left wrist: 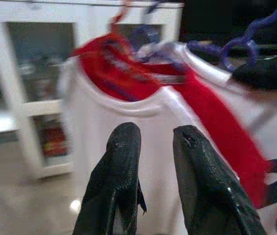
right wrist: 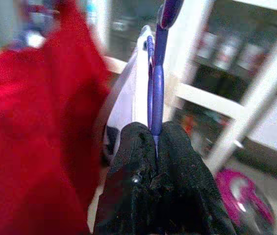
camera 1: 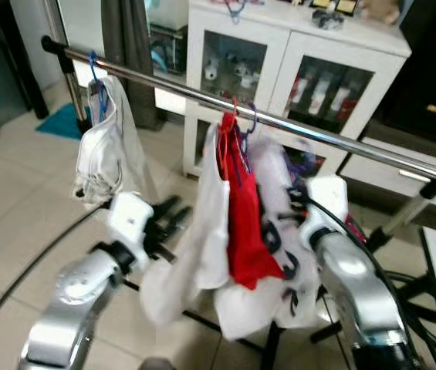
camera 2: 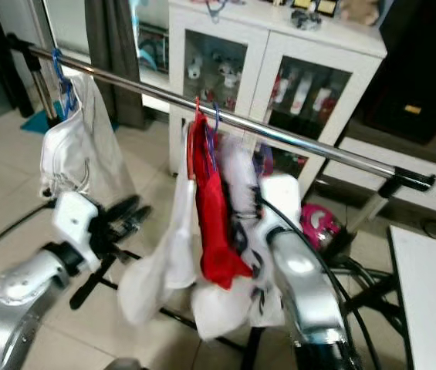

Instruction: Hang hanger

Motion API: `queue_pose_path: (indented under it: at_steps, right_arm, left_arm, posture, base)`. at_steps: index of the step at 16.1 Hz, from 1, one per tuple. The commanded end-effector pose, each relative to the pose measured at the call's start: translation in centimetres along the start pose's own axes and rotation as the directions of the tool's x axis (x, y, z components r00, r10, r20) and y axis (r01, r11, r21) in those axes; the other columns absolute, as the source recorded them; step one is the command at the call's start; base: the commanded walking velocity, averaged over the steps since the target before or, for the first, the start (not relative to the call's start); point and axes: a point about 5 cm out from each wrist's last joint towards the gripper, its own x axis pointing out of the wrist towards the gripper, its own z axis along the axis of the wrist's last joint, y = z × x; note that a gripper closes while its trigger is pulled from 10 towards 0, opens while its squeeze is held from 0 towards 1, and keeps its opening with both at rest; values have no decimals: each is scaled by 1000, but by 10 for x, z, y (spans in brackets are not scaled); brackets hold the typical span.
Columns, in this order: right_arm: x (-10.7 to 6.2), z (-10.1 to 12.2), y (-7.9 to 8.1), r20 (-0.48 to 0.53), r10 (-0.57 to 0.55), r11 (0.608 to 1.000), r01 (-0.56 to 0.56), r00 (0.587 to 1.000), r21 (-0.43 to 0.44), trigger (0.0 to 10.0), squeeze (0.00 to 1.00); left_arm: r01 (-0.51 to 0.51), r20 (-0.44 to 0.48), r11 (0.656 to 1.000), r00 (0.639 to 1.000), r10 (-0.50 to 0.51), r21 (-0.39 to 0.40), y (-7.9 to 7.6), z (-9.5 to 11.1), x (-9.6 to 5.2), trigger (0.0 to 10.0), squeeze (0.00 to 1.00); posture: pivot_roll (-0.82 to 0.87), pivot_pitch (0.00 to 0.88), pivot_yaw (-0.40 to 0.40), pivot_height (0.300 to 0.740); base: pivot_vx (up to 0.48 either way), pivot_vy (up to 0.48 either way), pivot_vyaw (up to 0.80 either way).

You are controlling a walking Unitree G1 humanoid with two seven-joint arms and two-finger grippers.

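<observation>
rail: a shiny chrome clothes rail is being seen slanting across the head views, high at the robot's left, lower at the right
far-left garment: a white cloth item is being carried on a blue hanger hook near the rail's left end
left gripper: the left gripper is being held below the rail, just beside the hanging clothes; black fingers are being kept slightly apart, nothing is being gripped between them
middle clothes: a white shirt and a red garment are being hung from the rail on a red hook and a purple one respectively
task hanger: a purple plastic hanger is being clamped by the right gripper, fingers closed tight on its stem; its hook is being shown at the rail, whether resting on it cannot be told; a white printed garment is being carried on it
background: a white glass-door cabinet is being seen behind the rail
floor: pale tiles are being shown underneath
</observation>
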Motion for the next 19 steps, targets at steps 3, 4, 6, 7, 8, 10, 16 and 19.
queue_pose_path:
  at_steps: [3, 4, 6, 7, 8, 10, 16, 19]
  right_arm:
    - [-1, 23, -20, 113, -173, 985, 171, 979, 27, 10000, 0]
    - [-1, 24, -21, 113, -180, 984, 179, 977, 27, 10000, 0]
    - [17, 34, -23, 50, -198, 980, 199, 979, -19, 10000, 0]
    - [27, 40, -20, 36, -178, 984, 178, 983, -22, 10000, 0]
    - [36, 42, -18, 9, -157, 988, 157, 988, -9, 10000, 0]
    - [52, 42, -15, -54, -114, 993, 114, 992, 2, 10000, 0]
    - [67, 25, -12, -279, -47, 999, 49, 959, -2, 10000, 0]
    - [58, 15, -14, -299, -27, 999, 32, 954, 13, 10000, 1000]
  left_arm:
    - [50, 29, 999, 998, -50, -2, -8, 10, 3, 10000, 0]
    - [52, 28, 999, 998, -52, -3, -8, 10, 3, 10000, 0]
    - [72, 24, 997, 997, -72, -12, -9, 10, 5, 10000, 0]
    - [79, 21, 997, 997, -79, -9, -9, 10, 6, 10000, 0]
    - [86, 18, 996, 996, -85, -8, -10, 10, 7, 10000, 0]
    - [91, 14, 996, 996, -91, -3, -9, 10, 8, 10000, 0]
    - [120, -13, 993, 993, -120, 1, -12, 8, 3, 10000, 0]
    - [124, -30, 992, 992, -125, -22, -13, 6, 1, 10000, 0]
  posture:
    - [136, 0, -94, 740]
    - [136, 0, -94, 740]
    - [128, 0, -88, 740]
    - [129, 0, -88, 740]
    - [127, 0, -88, 740]
    - [131, 0, -89, 740]
    - [150, 0, -106, 740]
    - [146, 0, -100, 740]
  base:
    - [0, 0, 0]
    - [0, 0, 0]
    - [0, 0, 0]
    - [0, 0, 0]
    - [0, 0, 0]
    - [0, 0, 0]
    - [0, 0, 0]
    - [0, 0, 0]
